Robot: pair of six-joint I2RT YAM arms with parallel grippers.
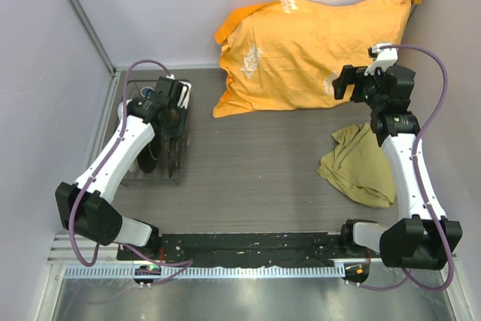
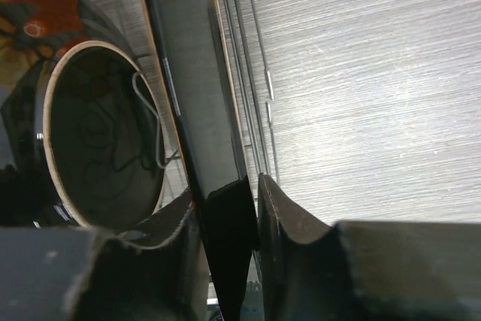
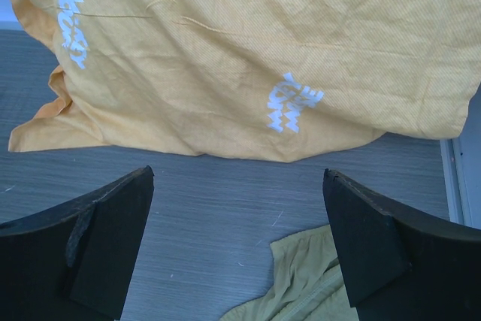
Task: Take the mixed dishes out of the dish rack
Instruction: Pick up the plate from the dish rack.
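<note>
From above, the rack (image 1: pixel 154 178) sat at the left of the frame beside the wall. The left gripper (image 1: pixel 167 119) reached down into it among the upright dishes, though which dish it had could not be told from here. The right gripper (image 1: pixel 340 84) hung at upper right over the edge of an orange cloth (image 1: pixel 301 43), with an olive cloth (image 1: pixel 357 167) below it, both well apart from the rack.

At the left wrist, the jaws stood pinched on a plate (image 2: pixel 195 95) standing on edge. One finger lay against each face at lower centre, apparently touching. Just left of the plate was a round dish (image 2: pixel 98 133) with a pale rim, and an orange-red patterned dish (image 2: pixel 30 5) filled the upper-left corner. Thin rack wires ran up the centre, just right of the plate.

The plate looked stiff, glazed and likely slick, breakable, and rather heavy for a rim pinch. A deep hold over the rim seemed best, with a lift straight out of its slot, clear of the round dish.

At the right wrist, the jaws stood wide apart and held nothing, with the table (image 3: pixel 225 208) below.
</note>
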